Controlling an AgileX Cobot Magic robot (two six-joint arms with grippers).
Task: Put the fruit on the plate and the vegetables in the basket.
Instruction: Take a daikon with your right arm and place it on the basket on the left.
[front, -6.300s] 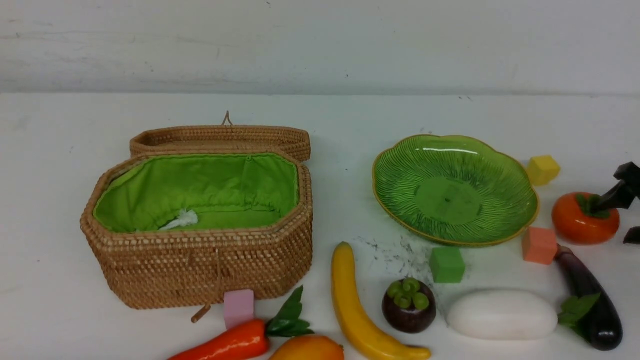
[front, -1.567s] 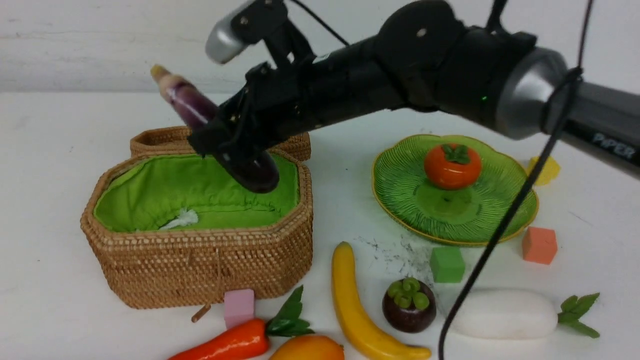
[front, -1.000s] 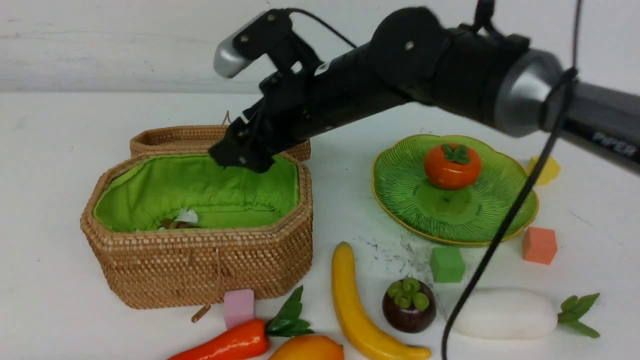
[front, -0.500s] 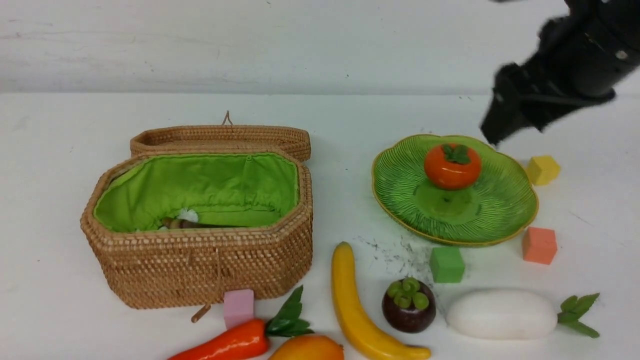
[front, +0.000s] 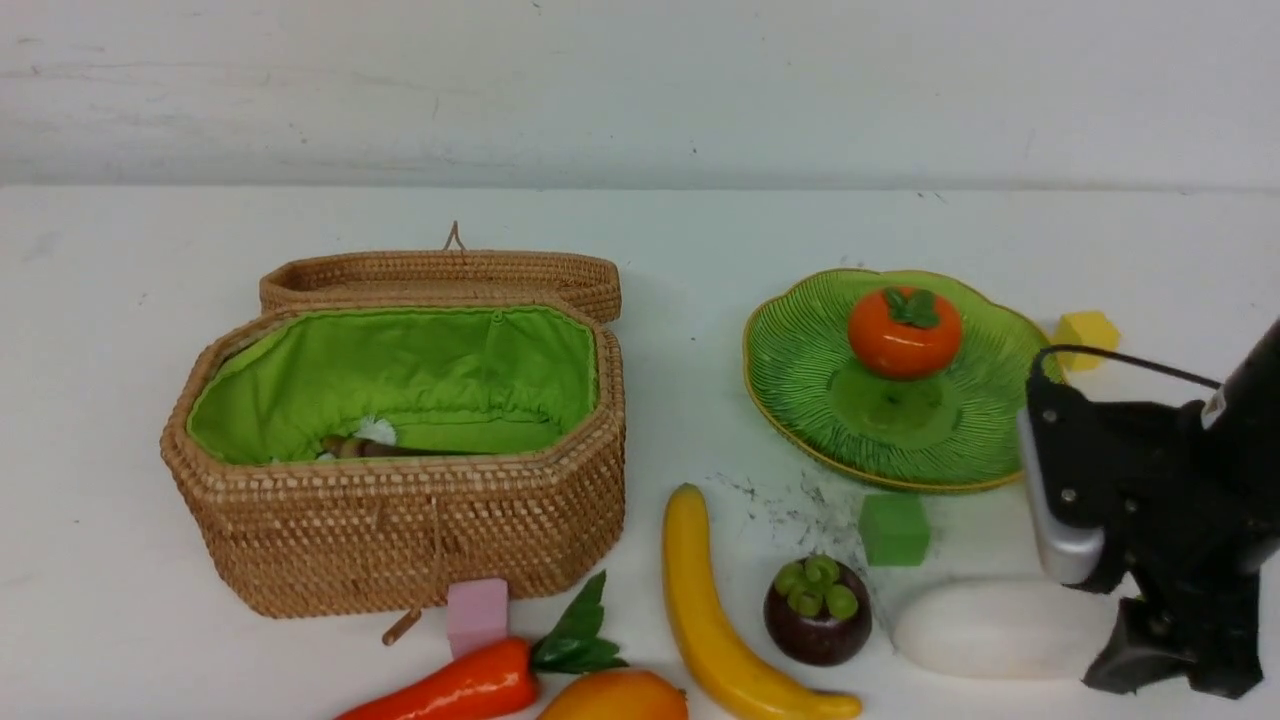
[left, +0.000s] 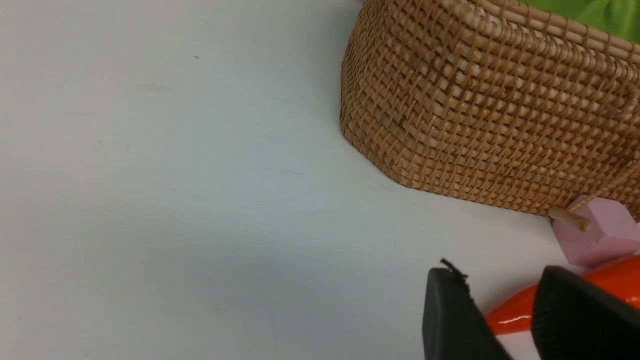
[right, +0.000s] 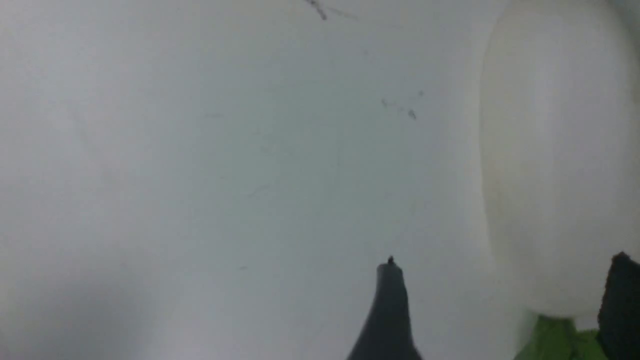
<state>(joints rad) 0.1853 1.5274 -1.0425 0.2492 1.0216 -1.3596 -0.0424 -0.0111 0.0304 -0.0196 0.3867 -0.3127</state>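
My right pincer (front: 1165, 685) is at the leafy end of the white radish (front: 990, 628), its jaws apart. In my wrist view one finger (right: 390, 310) stands clear of the radish; the other is cut off at the frame edge, so I cannot tell whether it touches. From the front my arm (front: 1150, 480) hides the leaves (right: 555, 342). My left pincer (left: 495, 272) is out of the front view; its jaws stand a little apart with nothing between them, the carrot (left: 617, 275) just beyond. In the basket (front: 400, 540) only a dark sliver of eggplant (front: 375, 449) shows above the rim. The persimmon (front: 905, 333) sits on the plate (front: 800, 370); banana (front: 705, 600) and mangosteen (front: 817, 610) lie on the table (front: 100, 300), the mango (front: 612, 700) cut off below.
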